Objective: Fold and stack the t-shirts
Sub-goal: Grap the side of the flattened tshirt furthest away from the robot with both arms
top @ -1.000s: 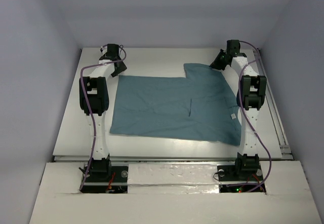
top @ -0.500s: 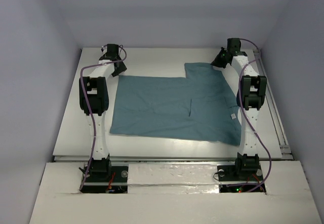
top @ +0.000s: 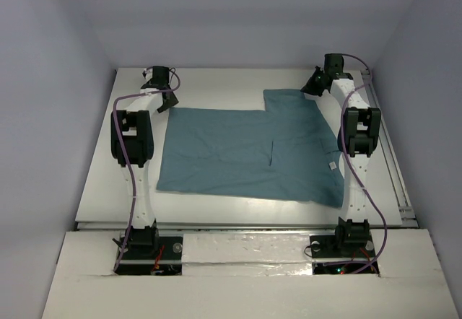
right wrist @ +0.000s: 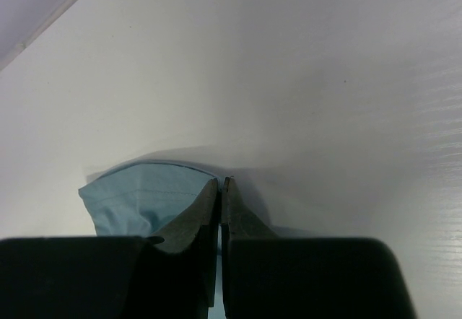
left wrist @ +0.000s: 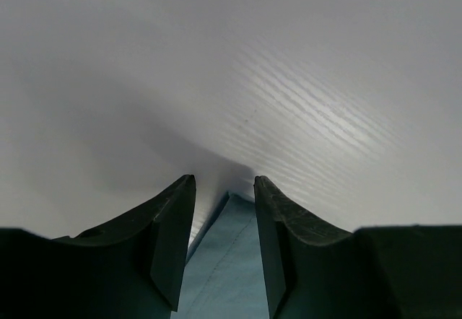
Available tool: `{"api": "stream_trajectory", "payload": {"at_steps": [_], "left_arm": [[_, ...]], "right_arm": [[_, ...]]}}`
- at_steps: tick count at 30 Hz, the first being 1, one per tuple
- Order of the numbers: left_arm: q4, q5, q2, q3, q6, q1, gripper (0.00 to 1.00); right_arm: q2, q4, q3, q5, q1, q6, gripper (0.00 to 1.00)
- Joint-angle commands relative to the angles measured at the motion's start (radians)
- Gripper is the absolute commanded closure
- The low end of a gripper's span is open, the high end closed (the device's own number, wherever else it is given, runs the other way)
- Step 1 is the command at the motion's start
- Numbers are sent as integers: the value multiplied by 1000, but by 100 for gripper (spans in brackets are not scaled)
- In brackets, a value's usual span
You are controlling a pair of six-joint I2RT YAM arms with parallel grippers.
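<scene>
Noted since a second back: right gripper gone from partly apart to pinched tight, left arm nudged outward at the elbow. Pinching far right sleeve corner of t-shirt, sliver of teal between the pads. Left gripper parted, straddling far left corner of the cloth, not clamped. Spread flat on white table between both arms, small white label near right edge.
</scene>
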Motion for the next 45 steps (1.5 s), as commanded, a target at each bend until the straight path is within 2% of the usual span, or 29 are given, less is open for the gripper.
{"api": "stream_trajectory", "payload": {"at_steps": [1, 6, 13, 23, 25, 26, 27, 32, 35, 39, 45], "left_arm": [[-23, 15, -56, -48, 15, 1, 63], [-22, 34, -38, -16, 15, 1, 66], [-29, 75, -3, 52, 6, -8, 78], [-37, 65, -3, 24, 9, -8, 76], [-35, 57, -6, 24, 8, -8, 84], [-37, 60, -7, 29, 8, -8, 95], [-40, 60, -7, 33, 8, -8, 100], [-71, 46, -27, 90, 5, -8, 100], [-86, 49, -72, 86, 15, -8, 100], [-68, 48, -157, 12, 21, -8, 100], [-46, 35, -251, -89, 43, -8, 100]], "right_arm": [[-83, 38, -4, 10, 11, 0, 100], [-91, 33, -1, 11, 11, 0, 100], [-105, 33, -7, 13, 11, -13, 100], [-110, 31, -3, 11, 11, -22, 100], [-106, 30, 2, 13, 11, -23, 100], [-105, 28, 13, 14, 11, -26, 100], [-103, 27, 20, 16, 11, -28, 100], [-135, -12, 73, 28, 11, -81, 100], [-209, -16, 30, 36, 11, -120, 100], [-322, -13, -105, 57, 11, -143, 100], [-507, 8, -395, 89, 11, -140, 100]]}}
